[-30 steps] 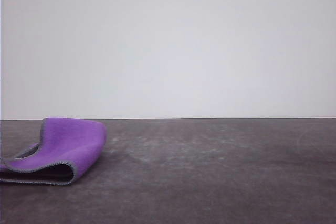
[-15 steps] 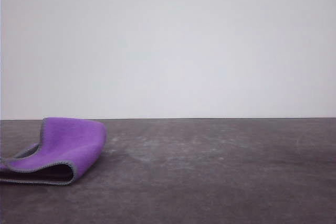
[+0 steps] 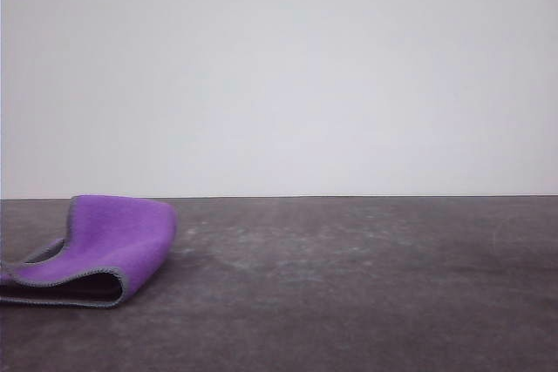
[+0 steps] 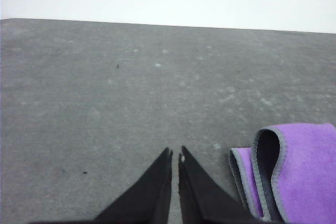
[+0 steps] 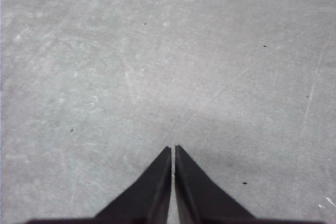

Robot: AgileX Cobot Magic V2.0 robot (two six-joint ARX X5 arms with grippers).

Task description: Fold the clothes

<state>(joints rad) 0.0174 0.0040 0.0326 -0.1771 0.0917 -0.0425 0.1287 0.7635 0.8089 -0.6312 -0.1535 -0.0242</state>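
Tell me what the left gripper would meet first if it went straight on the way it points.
Probably just bare table. The left gripper, jaws shut and holding nothing, points past the cloth, which lies off to one side of its line. Depth is hard to judge, so how soon it would touch the surface is unclear.

No readable text, labels, brands, numbers or signs anywhere; the folded purple towel-like cloth with grey stitched edging (image 3: pixel 105 246) has no tag or print; the dark grey scuffed tabletop (image 3: pixel 366 285) around it carries only pale smudges and specks.
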